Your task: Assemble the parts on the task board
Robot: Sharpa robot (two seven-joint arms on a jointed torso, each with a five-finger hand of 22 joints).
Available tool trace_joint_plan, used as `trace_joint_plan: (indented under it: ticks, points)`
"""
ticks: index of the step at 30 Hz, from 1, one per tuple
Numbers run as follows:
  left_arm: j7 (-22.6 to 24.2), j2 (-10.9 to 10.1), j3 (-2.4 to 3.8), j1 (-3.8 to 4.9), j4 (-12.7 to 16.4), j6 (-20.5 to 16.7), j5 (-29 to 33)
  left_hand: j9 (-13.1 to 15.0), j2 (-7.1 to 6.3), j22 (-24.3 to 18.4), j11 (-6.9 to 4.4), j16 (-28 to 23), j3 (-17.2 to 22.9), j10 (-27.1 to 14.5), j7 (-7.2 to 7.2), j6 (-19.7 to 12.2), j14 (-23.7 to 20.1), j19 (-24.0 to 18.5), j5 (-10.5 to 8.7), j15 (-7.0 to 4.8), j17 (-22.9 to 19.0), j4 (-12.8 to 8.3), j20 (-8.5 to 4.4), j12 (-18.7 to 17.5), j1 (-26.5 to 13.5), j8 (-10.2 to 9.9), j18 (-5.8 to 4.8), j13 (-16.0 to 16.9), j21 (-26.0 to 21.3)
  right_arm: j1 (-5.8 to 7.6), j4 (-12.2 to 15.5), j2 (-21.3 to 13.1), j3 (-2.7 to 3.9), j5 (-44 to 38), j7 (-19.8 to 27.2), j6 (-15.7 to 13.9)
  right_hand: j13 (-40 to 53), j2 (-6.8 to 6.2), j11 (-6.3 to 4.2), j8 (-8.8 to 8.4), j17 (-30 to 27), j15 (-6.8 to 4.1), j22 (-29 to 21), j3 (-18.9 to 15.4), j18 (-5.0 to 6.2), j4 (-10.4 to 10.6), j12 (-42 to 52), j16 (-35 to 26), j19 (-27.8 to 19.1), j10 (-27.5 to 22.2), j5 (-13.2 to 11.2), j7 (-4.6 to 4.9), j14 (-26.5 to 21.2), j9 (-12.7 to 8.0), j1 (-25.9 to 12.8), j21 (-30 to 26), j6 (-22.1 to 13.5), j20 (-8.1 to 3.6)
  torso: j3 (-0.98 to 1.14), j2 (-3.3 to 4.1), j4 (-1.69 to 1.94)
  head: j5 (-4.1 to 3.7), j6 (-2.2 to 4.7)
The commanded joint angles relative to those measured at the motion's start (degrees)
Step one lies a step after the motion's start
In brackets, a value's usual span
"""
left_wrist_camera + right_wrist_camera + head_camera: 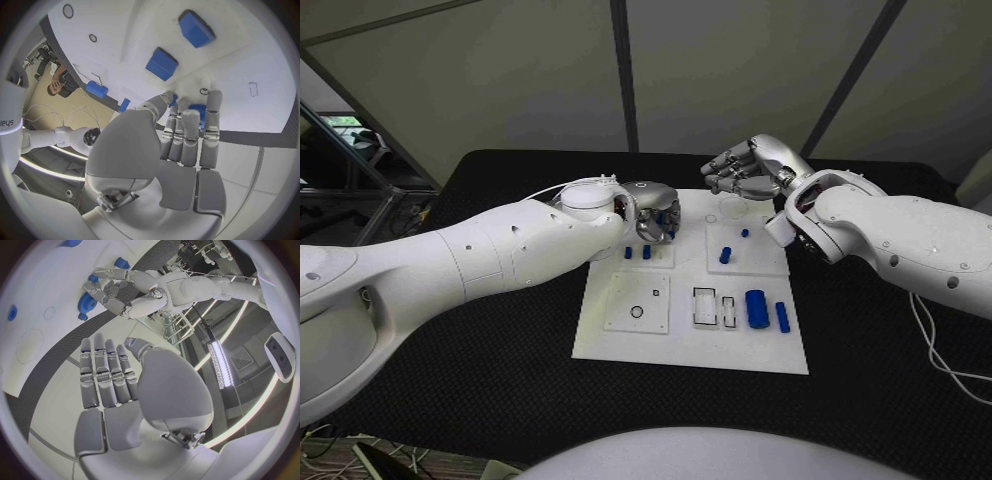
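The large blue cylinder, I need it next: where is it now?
In the head view the large blue cylinder lies on the white task board's near right part, between a white rectangular slot and a slimmer blue peg.

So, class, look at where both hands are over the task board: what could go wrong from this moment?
1. The left hand works among small blue parts at the task board's far left; its fingers could knock the upright pegs over or out of place.
2. A blue gear-like part sits at its fingertips; a loose pinch might drop it.
3. The right hand hovers close by; the hands could collide.
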Motion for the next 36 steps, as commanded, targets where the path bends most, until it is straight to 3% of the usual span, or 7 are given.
trace_joint_plan:
  ticks: [1,9,16,27,29,36]
  points:
    - [1.6,0.2,-0.14,-0.21,0.2,1.1,0.5,0.2,0.63,0.5,-0.31,0.8,0.8,1.1,0.17,1.9,1.0,-0.3,-0.11,-0.20,1.0,-0.2,-0.35,-0.6,0.8,0.7,2.32,-0.1,0.6,0.10,0.0,0.0,0.04,0.0,0.3,0.4,-0.1,0.16,0.09,-0.23,-0.1,-0.17,0.0,0.3,0.72,0.0,0.1,-0.1,0.1,-0.4,0.1,0.31,-0.4,0.1,0.1,-0.2,-0.1,0.20,0.01,-0.04,0.02,-0.04,-0.05]
    - [1.8,0.2,-0.14,-0.21,0.2,1.2,1.0,0.3,1.74,3.2,-1.09,2.7,2.4,5.1,0.21,5.4,3.1,0.8,-0.13,-1.02,3.2,-1.9,-1.19,-2.4,2.4,0.9,1.90,-0.5,4.6,0.10,0.0,0.1,0.04,0.0,0.1,0.8,-0.1,0.16,0.09,-0.23,-0.1,-0.17,0.0,0.3,0.72,0.0,0.1,-0.1,0.1,-0.4,0.1,0.31,-0.4,0.1,0.1,-0.2,-0.1,0.20,0.02,-0.07,0.01,-0.13,-0.06]
    - [1.8,0.1,-0.14,-0.21,0.3,1.2,1.1,-0.1,1.80,7.2,-1.03,4.4,3.5,8.4,0.34,7.3,4.8,1.7,-0.18,-1.16,5.5,-3.9,-1.50,-5.8,2.8,-0.4,1.23,-0.7,9.9,0.10,0.0,0.1,0.04,0.0,0.0,0.9,-0.1,0.19,0.08,-0.20,-0.1,-0.18,0.0,0.4,0.72,-0.1,0.1,-0.1,0.1,-0.4,0.2,0.31,-0.4,0.1,0.1,-0.3,-0.1,0.20,0.01,-0.03,0.01,-0.17,-0.07]
    - [2.2,-1.1,0.03,-0.31,1.7,-1.3,2.1,-0.4,1.57,7.8,-0.88,4.2,3.7,9.0,0.62,7.5,4.6,1.2,-0.17,-0.99,5.0,-4.2,-1.45,-7.7,2.0,-1.4,1.33,-0.7,10.2,0.10,-0.1,0.0,0.04,0.0,0.0,1.0,-0.1,0.19,0.08,-0.20,-0.1,-0.18,0.0,0.4,0.72,-0.1,0.1,-0.1,0.1,-0.4,0.2,0.31,-0.4,0.1,0.1,-0.3,-0.1,0.20,-0.02,-0.07,0.08,-0.23,0.03]
    - [2.1,-1.4,0.40,-0.33,2.2,-1.5,2.5,-0.4,1.53,7.8,-0.85,4.2,3.6,9.0,0.63,7.5,4.7,1.2,-0.17,-0.96,5.0,-4.2,-1.43,-7.9,1.9,-1.5,1.34,-0.8,10.1,0.10,-0.1,0.0,0.04,0.0,0.0,1.0,-0.1,0.19,0.08,-0.20,-0.1,-0.18,0.0,0.4,0.72,-0.1,0.1,-0.1,0.1,-0.4,0.2,0.31,-0.4,0.1,0.1,-0.3,-0.1,0.20,-0.03,-0.10,0.08,-0.34,0.03]
    - [1.5,-3.5,3.00,-0.51,4.5,-1.9,3.7,-0.5,1.45,7.7,-0.77,4.3,3.6,9.1,0.70,7.7,4.8,1.2,-0.18,-0.88,5.1,-4.0,-1.34,-8.5,1.3,-1.7,1.34,-0.8,10.2,0.10,-0.3,-0.2,0.04,0.0,0.1,1.0,-0.1,0.19,0.08,-0.20,-0.1,-0.18,0.0,0.4,0.72,-0.1,0.1,-0.1,0.1,-0.4,0.2,0.31,-0.4,0.1,0.1,-0.3,-0.1,0.20,0.01,-0.07,0.16,-0.45,0.21]
